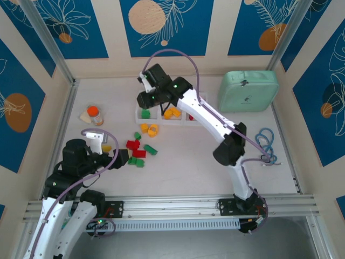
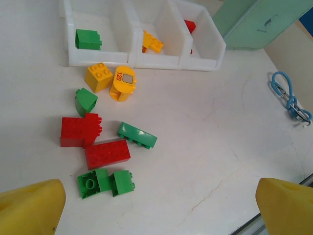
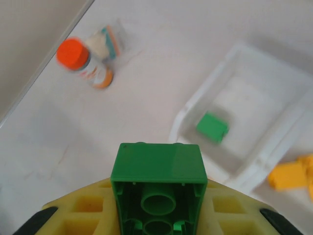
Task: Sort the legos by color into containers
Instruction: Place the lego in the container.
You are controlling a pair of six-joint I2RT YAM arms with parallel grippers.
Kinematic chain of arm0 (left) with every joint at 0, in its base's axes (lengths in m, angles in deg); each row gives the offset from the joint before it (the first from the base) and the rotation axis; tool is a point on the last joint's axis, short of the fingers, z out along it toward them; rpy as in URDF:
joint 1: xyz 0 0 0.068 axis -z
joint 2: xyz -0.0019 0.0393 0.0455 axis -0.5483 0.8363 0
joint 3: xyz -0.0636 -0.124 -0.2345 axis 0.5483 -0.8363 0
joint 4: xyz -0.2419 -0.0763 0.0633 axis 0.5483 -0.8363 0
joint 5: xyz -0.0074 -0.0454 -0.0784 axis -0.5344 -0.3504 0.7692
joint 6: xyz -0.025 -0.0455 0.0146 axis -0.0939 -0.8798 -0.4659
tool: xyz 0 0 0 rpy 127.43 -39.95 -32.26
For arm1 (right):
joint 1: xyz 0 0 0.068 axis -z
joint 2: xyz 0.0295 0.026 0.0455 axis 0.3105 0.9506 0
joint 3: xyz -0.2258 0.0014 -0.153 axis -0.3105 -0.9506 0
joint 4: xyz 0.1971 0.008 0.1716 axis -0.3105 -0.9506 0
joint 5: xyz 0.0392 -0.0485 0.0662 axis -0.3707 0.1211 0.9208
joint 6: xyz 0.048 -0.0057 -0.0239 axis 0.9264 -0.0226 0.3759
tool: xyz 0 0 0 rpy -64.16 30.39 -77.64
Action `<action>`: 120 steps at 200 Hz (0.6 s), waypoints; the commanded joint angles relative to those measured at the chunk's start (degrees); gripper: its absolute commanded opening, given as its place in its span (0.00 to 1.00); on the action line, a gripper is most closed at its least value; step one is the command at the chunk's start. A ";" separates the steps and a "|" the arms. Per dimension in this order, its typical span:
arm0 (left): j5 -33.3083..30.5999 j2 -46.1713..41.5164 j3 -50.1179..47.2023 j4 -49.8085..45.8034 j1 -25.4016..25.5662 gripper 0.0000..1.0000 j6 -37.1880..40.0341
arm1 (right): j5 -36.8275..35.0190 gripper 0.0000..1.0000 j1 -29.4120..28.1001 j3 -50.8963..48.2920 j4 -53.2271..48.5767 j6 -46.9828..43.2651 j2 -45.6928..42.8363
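**LEGO SORT: WELL SHORT OF HALF DONE, ONE GREEN BRICK IN HAND**

**Landmark.** White three-compartment tray (image 1: 138, 109) on the desk (image 1: 188, 167).

**Already sorted**
- Tray end toward the bottle: one green brick (image 2: 88, 39).
- Middle compartment: yellow pieces (image 2: 152, 42).
- Tray end toward the case: a red brick (image 2: 190, 25), partly hidden by the compartment wall.

**In hand**
- Held green brick (image 3: 157, 169), hollow underside to the wrist camera, clamped in the right jaws. It is held above the desk just outside the tray's green end and has not been dropped in.
- Left jaws stand wide apart and hold nothing. Their yellow pads (image 2: 32, 208) sit well apart from the tray, on the near side of the loose pile.

**Left to sort (in front of the tray, on the desk)**
- Yellow square brick (image 2: 99, 76) and yellow rounded piece (image 2: 122, 83), both just beside the tray wall.
- Green curved brick (image 2: 85, 100), green long brick (image 2: 137, 134) and a green cluster (image 2: 105, 182).
- Two red bricks (image 2: 80, 129) and (image 2: 107, 152), touching each other.

**Surroundings**
- Orange-capped bottle (image 1: 95, 114), apart from the tray's green end.
- Mint-green case (image 1: 248, 90), beyond the red end.
- Blue cord (image 1: 265, 143), well apart.

**Obstructions**
- Nothing lies between the held brick and the green compartment.
- The right arm stretches across the tray's red end.
- The touching reds look likely to crowd a pick.
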 commanded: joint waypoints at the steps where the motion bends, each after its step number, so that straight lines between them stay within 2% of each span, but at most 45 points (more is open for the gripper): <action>1: 0.66 -0.49 -0.66 1.21 -0.55 0.99 0.68 | 2.68 0.23 1.63 10.72 -7.08 -4.33 9.14; 16: 0.84 -0.41 -0.67 1.30 -0.54 0.99 0.67 | 2.73 0.23 2.83 14.43 -6.85 -4.48 13.19; 37: 0.95 -0.05 -0.59 1.25 -0.50 0.99 0.72 | 5.25 0.24 4.90 8.87 -0.12 -4.16 13.81; 87: 0.57 1.13 -0.49 0.97 -0.55 0.99 0.52 | 16.76 0.29 9.17 8.35 4.91 -0.98 17.13; 106: 0.18 1.69 -0.40 0.85 -0.55 1.00 0.50 | 17.48 0.39 9.56 8.80 3.81 -2.62 17.77; 120: -0.13 1.96 -0.31 0.71 -0.55 0.99 0.45 | 17.04 0.59 9.58 9.06 2.23 -3.99 17.47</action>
